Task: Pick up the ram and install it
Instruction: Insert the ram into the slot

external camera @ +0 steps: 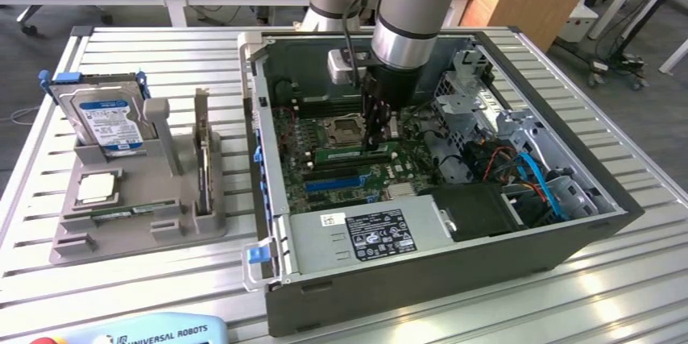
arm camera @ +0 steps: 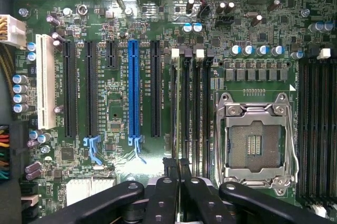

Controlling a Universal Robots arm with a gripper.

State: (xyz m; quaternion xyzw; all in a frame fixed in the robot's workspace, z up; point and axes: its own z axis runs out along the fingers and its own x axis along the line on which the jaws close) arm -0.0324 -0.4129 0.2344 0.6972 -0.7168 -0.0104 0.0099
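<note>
Pinching between black fingers (arm camera: 172,175), pressed almost together, the ram (arm camera: 177,109): a long, thin green circuit-board stick, edge-on in a black memory slot (arm camera: 175,63) of the green motherboard (arm camera: 113,119). Runs straight out from the fingers, just beside the open silver processor socket (arm camera: 256,134). Well apart from the fingers, outside the grey computer case (external camera: 430,279) on the slatted metal counter (external camera: 129,296), a like green stick (external camera: 131,212) flat in a grey tray (external camera: 76,246).

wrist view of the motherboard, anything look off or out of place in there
nothing looks damaged or askew. the one oddity: the cpu socket sits empty, contacts bare, while the processor lies in the tray. the end effector is shut on the ram at its slot.
</note>
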